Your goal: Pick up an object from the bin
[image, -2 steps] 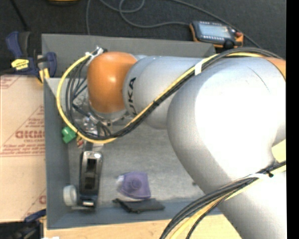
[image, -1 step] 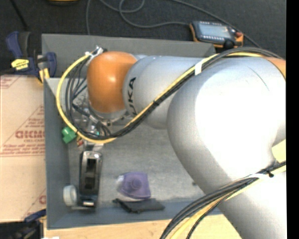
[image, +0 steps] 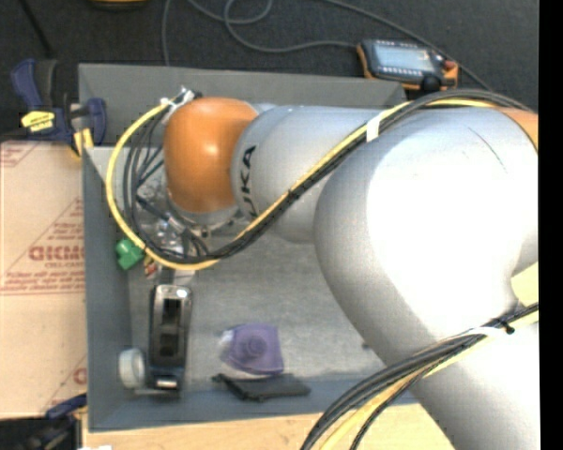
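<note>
Arm: we see the arm (image: pixel 432 223) reaching in from the right, with its orange cover (image: pixel 202 157) and looped cables (image: pixel 122 172) over the far-left part of the bin (image: pixel 357 298).
Gripper: the gripper (image: pixel 165 235) sits under the orange cover, low by the bin's left side. The wrist and cables hide it, so we cannot tell whether it is spread or pressed together, or whether it has anything.
Likeliest pick: a small green piece (image: pixel 127 253) lies just to the left of the gripper, close to the left wall. We cannot tell if the two touch.
Other things: a black stapler-like device (image: pixel 169 331) lies just nearer than the gripper, with a grey round cap (image: pixel 129 366) beside its near end. A purple piece (image: pixel 253 347) and a flat black strip (image: pixel 261 386) lie further right along the near wall, well apart from the gripper.
Step in hand: we judge this to be the descent or the close on something at the left side, with nothing lifted yet.
Doing it well: we would centre over one piece only, come straight down, close fully, then lift vertically.
Watch for: the left wall leaves little room beside the green piece, and the black device is close enough to be nudged. The cables should stay off the rim.
</note>
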`<state>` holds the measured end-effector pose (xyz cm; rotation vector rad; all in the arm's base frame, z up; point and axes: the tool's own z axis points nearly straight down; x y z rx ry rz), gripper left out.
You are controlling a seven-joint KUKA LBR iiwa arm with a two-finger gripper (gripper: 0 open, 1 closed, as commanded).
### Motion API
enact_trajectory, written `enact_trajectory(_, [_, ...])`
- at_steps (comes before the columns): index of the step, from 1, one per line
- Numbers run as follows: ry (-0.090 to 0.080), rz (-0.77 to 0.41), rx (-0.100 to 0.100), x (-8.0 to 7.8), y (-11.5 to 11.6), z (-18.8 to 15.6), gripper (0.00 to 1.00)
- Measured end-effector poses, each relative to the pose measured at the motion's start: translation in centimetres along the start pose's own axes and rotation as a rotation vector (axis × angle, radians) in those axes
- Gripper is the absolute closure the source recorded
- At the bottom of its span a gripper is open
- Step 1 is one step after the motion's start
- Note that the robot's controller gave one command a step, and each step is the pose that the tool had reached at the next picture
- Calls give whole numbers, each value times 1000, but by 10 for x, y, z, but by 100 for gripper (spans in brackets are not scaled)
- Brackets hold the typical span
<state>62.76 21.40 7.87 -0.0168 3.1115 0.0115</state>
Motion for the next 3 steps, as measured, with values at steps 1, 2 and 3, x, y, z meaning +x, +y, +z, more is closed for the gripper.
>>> enact_trajectory(1, [0, 0, 0, 0, 0, 0, 100])
enact_trajectory(2, [26, -11, 8, -7, 0, -48, 100])
enact_trajectory(3, [17, -16, 5, 12, 0, -66, 100])
